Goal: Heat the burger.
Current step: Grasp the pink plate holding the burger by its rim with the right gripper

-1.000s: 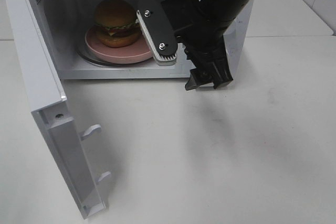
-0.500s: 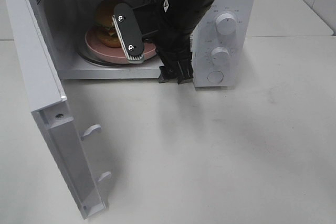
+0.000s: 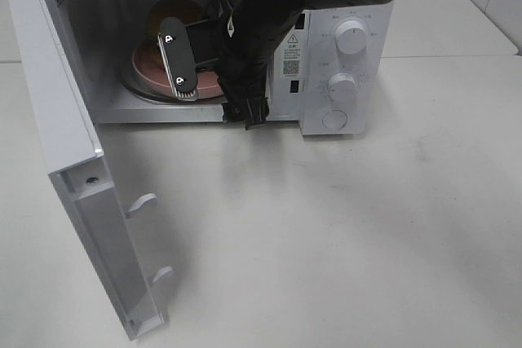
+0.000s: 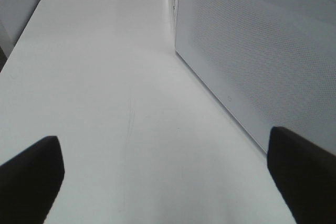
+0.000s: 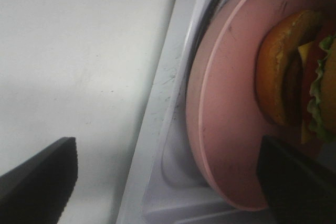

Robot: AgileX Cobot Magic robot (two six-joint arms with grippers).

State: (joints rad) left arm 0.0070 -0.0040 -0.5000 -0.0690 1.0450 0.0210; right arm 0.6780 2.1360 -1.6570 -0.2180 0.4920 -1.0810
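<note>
Microwave point(image 3: 342, 63) door point(image 3: 73, 177) hangs wide open, swung toward the left; nothing heats until it's shut, and an arm crossing there could clip it. Right arm reaches into the cavity, right gripper point(image 3: 208, 67) spread wide, holding nothing, jaws at the pink plate point(image 5: 226, 124); a bump could skid the plate or topple the burger point(image 5: 294, 77). Burger sits upright on the plate inside, long axis vertical, no real facing. Left gripper point(image 4: 168, 171) open over bare table point(image 4: 105, 103).
</note>
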